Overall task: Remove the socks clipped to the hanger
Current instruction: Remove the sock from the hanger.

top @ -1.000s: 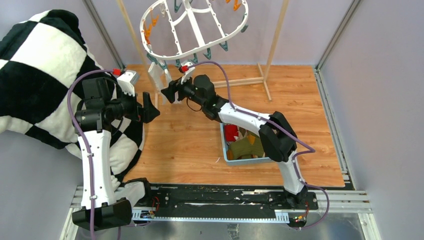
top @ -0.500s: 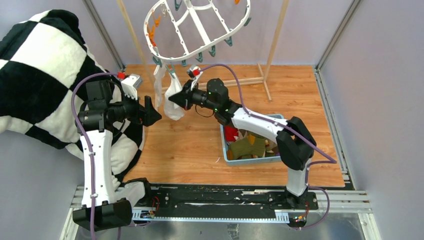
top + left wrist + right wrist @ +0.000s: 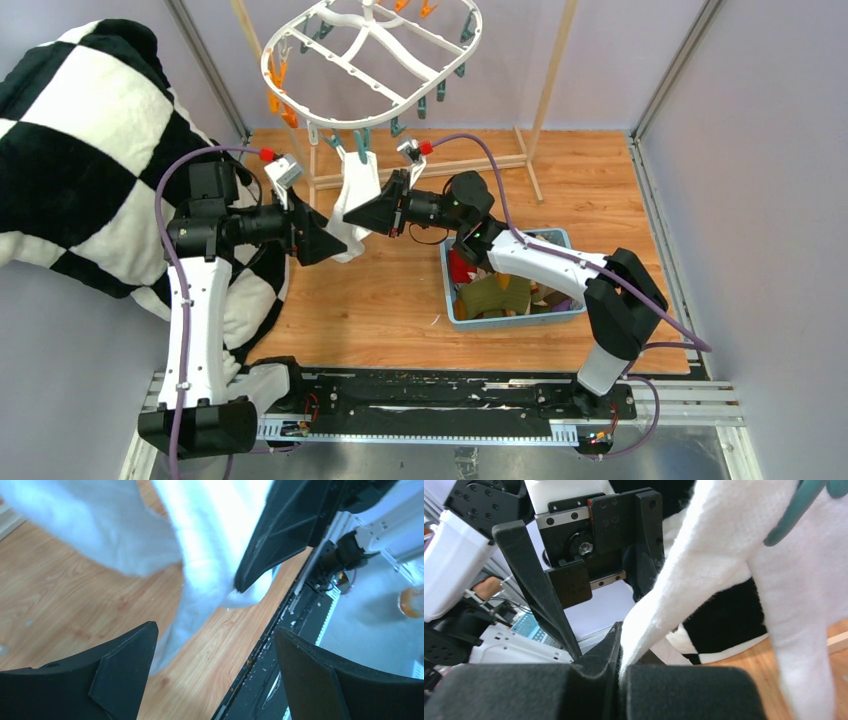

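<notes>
Right tool [image 3: 620,672] pinched fully closed on a fold of the white sock [image 3: 357,187]. Sock hangs from 1 teal clip [image 3: 804,510] on near rim of hanger [image 3: 372,35], which sits tilted above the tabletop [image 3: 380,290]. Left tool [image 3: 215,630] spread wide, gripping nothing, just beside sock's lower end. Blue bin [image 3: 447,300] under right arm holds other socks [image 3: 495,292], red and olive among them. Checked blanket [image 3: 80,130] behind left arm.

Bright, even light falls from overhead; shadows on the wooden floor [image 3: 380,290] lie soft and faint; in the left wrist view the white sock [image 3: 210,540] glares, washed out and blurred; the right gripper [image 3: 620,680], close up, is out of focus.
</notes>
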`<act>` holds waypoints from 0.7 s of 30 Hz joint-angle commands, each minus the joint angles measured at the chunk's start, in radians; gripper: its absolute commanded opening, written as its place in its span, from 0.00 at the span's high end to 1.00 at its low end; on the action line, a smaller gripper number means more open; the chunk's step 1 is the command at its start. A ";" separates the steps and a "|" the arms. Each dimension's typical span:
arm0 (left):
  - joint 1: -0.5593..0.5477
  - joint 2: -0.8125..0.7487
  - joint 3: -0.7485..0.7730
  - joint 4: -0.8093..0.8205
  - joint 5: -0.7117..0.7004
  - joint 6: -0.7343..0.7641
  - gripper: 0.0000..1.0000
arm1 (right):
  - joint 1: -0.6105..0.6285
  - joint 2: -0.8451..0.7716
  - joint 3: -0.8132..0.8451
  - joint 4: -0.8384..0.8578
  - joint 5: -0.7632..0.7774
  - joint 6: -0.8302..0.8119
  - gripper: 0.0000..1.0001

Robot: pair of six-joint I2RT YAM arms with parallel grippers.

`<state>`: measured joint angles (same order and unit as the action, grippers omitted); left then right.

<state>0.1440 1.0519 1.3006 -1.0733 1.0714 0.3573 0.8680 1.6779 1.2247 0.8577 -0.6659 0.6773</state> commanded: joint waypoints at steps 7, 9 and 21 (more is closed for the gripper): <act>-0.099 0.061 0.004 -0.005 0.102 0.082 0.26 | -0.005 -0.038 -0.028 0.109 -0.098 0.171 0.94; -0.100 0.055 -0.004 -0.005 0.111 0.087 0.35 | -0.006 -0.041 -0.027 0.104 -0.094 0.181 0.91; -0.101 0.002 -0.050 -0.007 0.114 0.082 1.00 | -0.057 -0.079 0.002 -0.072 0.053 0.213 0.48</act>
<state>0.0483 1.0790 1.2598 -1.0771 1.1637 0.4374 0.8165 1.6573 1.2118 0.8768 -0.6773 0.9283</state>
